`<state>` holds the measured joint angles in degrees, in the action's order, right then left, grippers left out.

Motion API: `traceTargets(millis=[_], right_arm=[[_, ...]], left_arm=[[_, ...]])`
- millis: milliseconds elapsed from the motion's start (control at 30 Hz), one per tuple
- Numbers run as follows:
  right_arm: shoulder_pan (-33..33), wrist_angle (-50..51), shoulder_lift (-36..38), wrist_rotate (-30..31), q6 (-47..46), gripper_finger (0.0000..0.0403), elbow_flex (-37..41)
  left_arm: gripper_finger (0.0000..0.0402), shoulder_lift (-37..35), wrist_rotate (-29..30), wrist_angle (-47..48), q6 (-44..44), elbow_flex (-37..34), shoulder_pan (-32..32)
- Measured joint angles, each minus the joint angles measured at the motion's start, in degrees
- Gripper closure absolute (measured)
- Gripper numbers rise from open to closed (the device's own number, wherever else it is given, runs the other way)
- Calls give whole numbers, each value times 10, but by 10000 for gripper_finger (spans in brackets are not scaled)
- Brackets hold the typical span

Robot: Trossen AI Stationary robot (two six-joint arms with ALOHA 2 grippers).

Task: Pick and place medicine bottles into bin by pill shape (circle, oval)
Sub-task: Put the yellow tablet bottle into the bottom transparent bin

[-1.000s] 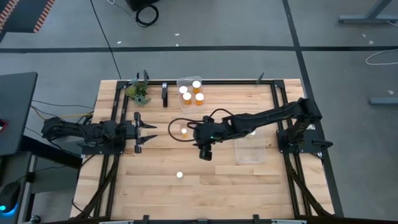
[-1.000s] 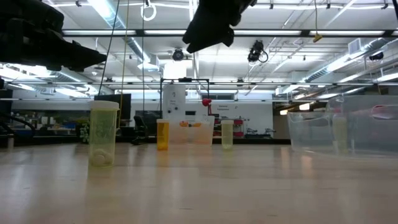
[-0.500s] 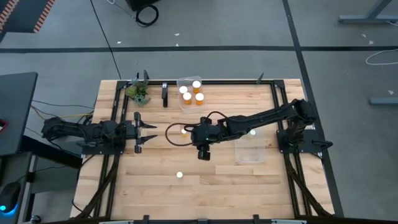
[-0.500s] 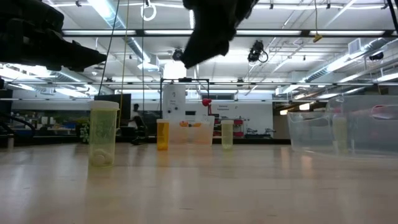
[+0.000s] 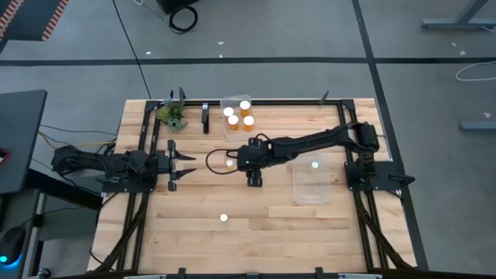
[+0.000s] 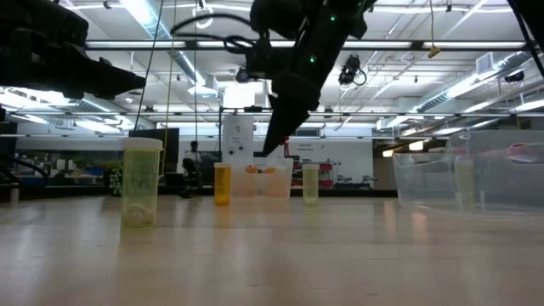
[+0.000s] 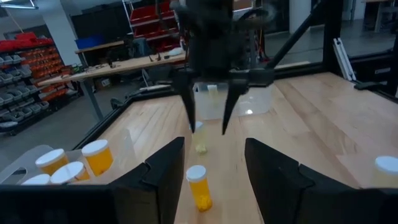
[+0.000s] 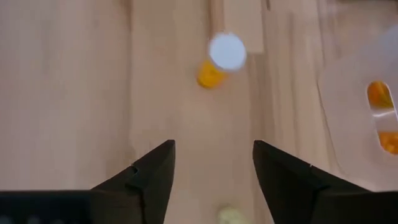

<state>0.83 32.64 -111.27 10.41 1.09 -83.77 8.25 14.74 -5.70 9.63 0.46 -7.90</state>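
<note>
My right gripper (image 5: 254, 180) hangs open over the table's middle, fingers pointing down, and touches nothing; it also shows in the low view (image 6: 274, 146). An orange bottle (image 5: 229, 163) with a white cap stands on the table a little to its left and shows in the right wrist view (image 8: 219, 62). A pale bottle (image 6: 310, 183) stands below the gripper; the arm hides it in the high view. It also shows in the left wrist view (image 7: 199, 142). Another bottle (image 5: 223, 218) stands nearer the front edge. My left gripper (image 5: 184, 163) waits open at the table's left.
A clear bin (image 5: 230, 101) at the far middle holds several orange bottles. A second clear bin (image 5: 310, 194) at the right holds one bottle (image 5: 315, 163). A small green plant (image 5: 172, 115) stands at the far left. Bare wood lies along the near side.
My right gripper has moved toward the table's far edge and come down over the bottles in the middle, staying open and empty. No bottle has moved.
</note>
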Motion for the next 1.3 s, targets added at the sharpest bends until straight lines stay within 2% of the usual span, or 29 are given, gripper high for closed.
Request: traceTargets(millis=[433,900,1300], right_arm=[[-55,56,-13,-35,26,176,0],[-57,78,-17,-49,32,176,1],[-61,75,-17,-45,21,176,35]], left_arm=[[224,0,0,-1,0,0,0],[223,0,0,-1,0,0,0],[223,0,0,-1,0,0,0]])
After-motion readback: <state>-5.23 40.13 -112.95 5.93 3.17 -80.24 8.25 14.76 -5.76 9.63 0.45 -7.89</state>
